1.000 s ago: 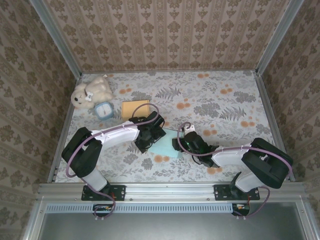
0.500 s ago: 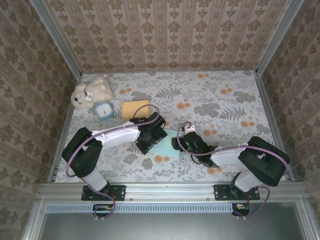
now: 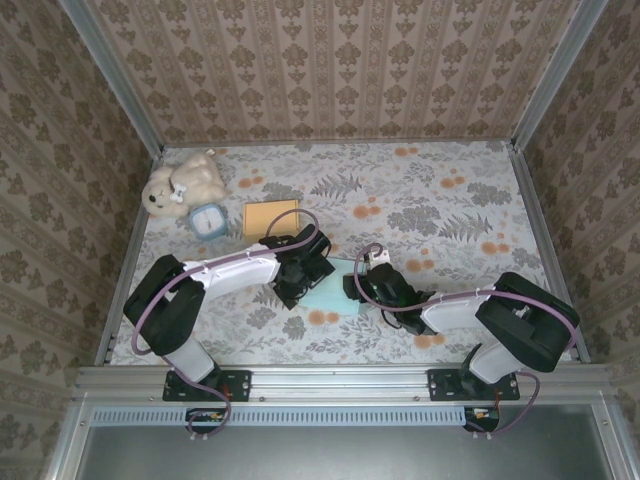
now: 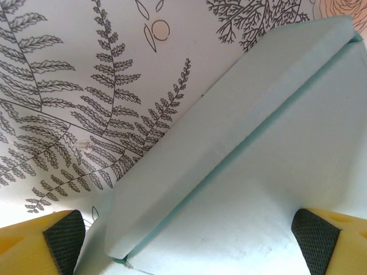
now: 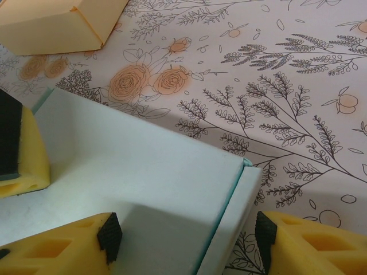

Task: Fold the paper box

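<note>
- Paper box (image 3: 335, 292) is seen mid-frame on the bench (image 3: 450, 190).
- Left fingers (image 4: 63, 238) are spread wide over it, nothing held.
- Right fingers (image 5: 109, 236) are set half open astride its wall, nothing gripped.

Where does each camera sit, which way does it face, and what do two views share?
Top external: above and behind the bases, looking down at the table; both arms show, meeting at the blue paper box.
Left wrist: on the left arm, looking down at the box's folded flap; left tool shows both pads.
Right wrist: low over the box, facing the orange box; right tool shows both pads.
Shared: all see the blue box.
</note>
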`<state>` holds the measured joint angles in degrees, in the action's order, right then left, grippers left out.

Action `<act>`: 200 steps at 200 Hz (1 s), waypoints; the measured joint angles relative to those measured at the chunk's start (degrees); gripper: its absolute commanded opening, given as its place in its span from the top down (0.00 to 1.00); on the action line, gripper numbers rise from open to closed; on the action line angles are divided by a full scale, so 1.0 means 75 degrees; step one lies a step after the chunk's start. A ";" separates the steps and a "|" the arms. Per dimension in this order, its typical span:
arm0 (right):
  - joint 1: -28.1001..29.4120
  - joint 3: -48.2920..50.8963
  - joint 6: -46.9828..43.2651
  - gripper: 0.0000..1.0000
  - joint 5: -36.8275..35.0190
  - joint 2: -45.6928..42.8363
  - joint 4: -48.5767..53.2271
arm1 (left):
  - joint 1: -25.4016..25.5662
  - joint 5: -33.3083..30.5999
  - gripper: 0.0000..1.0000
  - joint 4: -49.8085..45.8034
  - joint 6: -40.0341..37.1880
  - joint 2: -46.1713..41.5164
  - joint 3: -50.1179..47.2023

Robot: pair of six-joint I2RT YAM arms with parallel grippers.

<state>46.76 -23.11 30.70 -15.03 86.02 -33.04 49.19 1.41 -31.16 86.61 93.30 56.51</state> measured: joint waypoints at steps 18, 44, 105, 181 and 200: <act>0.0000 0.0009 0.0000 0.33 0.0000 0.0000 0.0000 | 0.0000 0.0000 0.02 0.0047 0.0000 0.0000 -0.0026; 0.0000 0.0020 0.0000 0.33 0.0009 -0.0055 0.0029 | 0.0000 0.0026 0.02 0.0108 0.0000 0.0000 -0.0038; 0.0052 0.0201 -0.0006 0.33 0.0061 -0.1370 0.0930 | -0.0015 0.0181 0.02 0.0431 0.0026 0.0052 -0.0090; 0.0122 0.0731 0.0000 0.38 -0.0114 -0.4398 0.2518 | -0.0020 0.0224 0.03 0.0580 0.0032 0.0067 -0.0137; 0.0137 0.0968 0.0099 0.39 -0.0108 -0.4934 0.2827 | -0.0020 0.0224 0.03 0.0600 0.0032 0.0073 -0.0140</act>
<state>47.79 -15.86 31.44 -15.84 49.01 -11.84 49.04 3.09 -26.65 86.85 93.84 55.46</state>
